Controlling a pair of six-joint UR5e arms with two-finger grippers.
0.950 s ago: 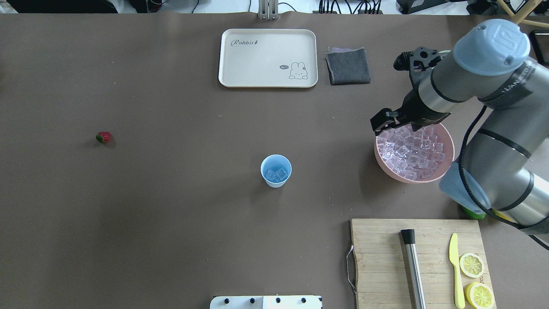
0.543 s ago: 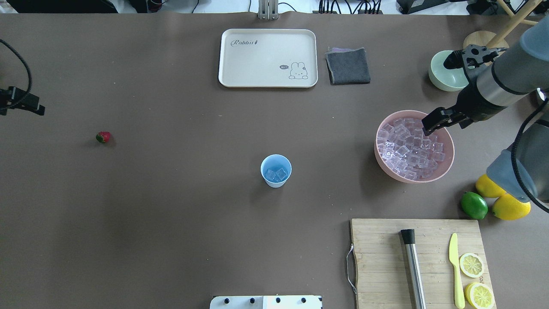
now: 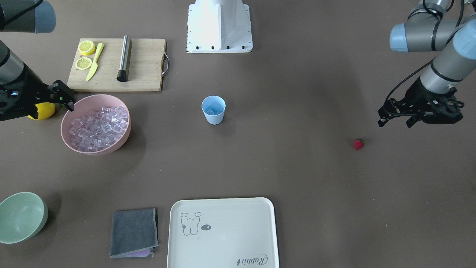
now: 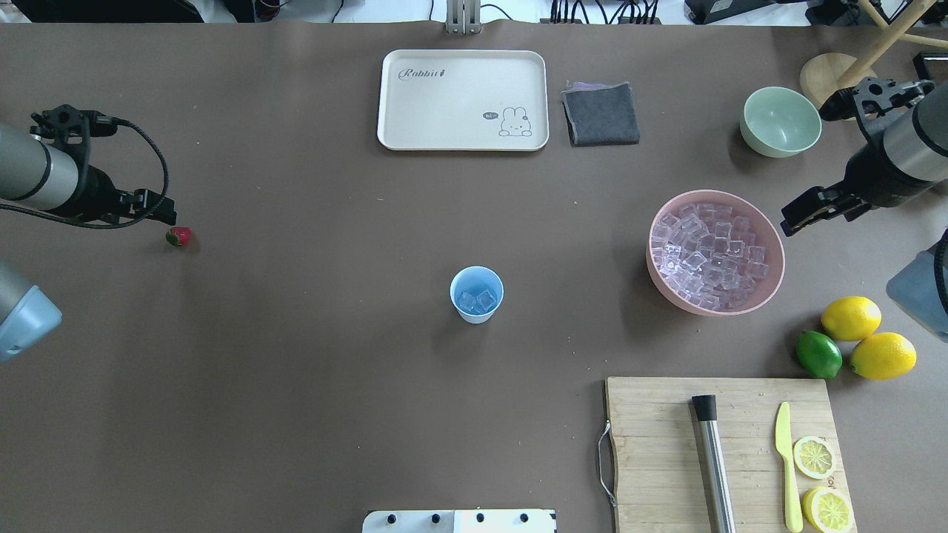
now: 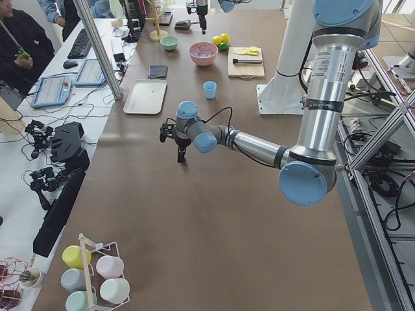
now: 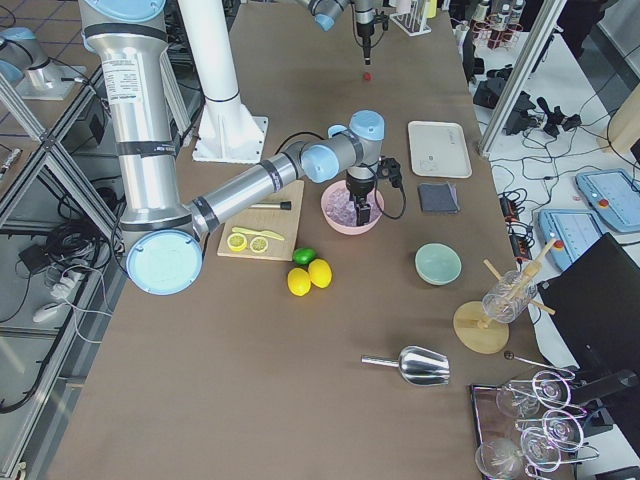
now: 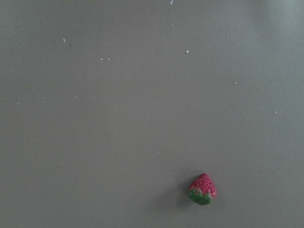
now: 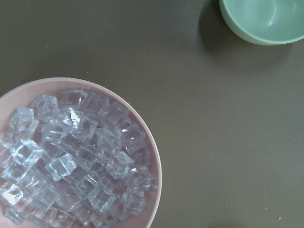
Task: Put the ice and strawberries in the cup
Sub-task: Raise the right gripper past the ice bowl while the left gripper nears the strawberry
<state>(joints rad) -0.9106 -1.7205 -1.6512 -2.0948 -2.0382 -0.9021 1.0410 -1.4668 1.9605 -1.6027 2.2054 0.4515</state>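
The strawberry [image 4: 178, 236] lies on the brown table at the far left and shows low in the left wrist view [image 7: 202, 189]. My left gripper [image 4: 155, 211] hovers just beside it, open and empty [image 3: 396, 121]. The pale blue cup [image 4: 474, 317] stands mid-table with a few ice cubes [image 4: 478, 300] inside. Most of the ice [image 4: 707, 255] fills a pink bowl [image 4: 774, 277]. Just past that bowl's right rim, my right gripper [image 4: 800, 216] appears open and holds nothing.
A pale green bowl [image 4: 781, 122] sits behind the pink one. Two lemons [image 4: 852, 318] and a lime [image 4: 818, 354] lie at the right. A cutting board [image 4: 652, 444] holds a muddler, a knife and lemon slices. A tray [image 4: 463, 100] and a grey cloth [image 4: 601, 113] are at the back.
My right arm has drawn back to the right, from over the pink bowl's left rim to beyond its right rim. The left arm has come in from the left edge up to the strawberry.
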